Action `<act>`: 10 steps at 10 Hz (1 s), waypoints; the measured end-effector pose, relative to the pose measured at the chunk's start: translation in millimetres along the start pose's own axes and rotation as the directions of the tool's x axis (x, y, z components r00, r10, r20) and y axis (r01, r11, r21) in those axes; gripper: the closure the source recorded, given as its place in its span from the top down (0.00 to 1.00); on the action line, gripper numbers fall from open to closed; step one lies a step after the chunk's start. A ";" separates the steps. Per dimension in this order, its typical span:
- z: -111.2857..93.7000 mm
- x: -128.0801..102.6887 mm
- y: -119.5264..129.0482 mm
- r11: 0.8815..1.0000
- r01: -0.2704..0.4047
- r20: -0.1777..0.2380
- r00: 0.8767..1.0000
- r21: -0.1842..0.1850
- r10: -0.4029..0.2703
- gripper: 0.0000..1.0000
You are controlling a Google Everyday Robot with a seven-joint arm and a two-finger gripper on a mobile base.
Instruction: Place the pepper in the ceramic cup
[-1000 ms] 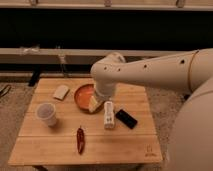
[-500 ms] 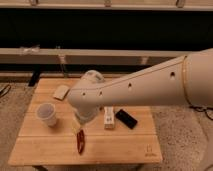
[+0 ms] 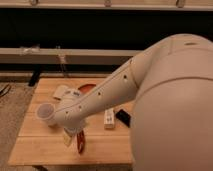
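The pepper, small and dark red, lies on the wooden table near its front edge. My gripper hangs right over the pepper's upper end, open, with a pale finger to the pepper's left. Nothing is held. The whitish ceramic cup stands on the table just left of my wrist, partly covered by the arm. My arm reaches in from the right and crosses the middle of the table.
A white bottle lies right of the arm, with a black object beside it. An orange bowl shows at the back, mostly hidden by the arm. A tan block sits at the back left. A dark wall runs behind.
The arm has swung left and down from over the bowl to the pepper at the table's front. The gripper now sits lower, right at the pepper. The objects have not moved.
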 end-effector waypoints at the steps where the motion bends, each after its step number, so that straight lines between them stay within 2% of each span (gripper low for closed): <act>1: 16.3 -4.5 -4.1 1.000 -0.002 -0.018 1.000 -0.002 0.002 0.80; 7: 57.8 -14.1 -12.7 0.998 -0.040 -0.071 0.997 -0.046 0.037 0.80; 10: 79.1 -12.6 -19.9 0.996 -0.074 -0.103 0.992 -0.055 0.068 0.80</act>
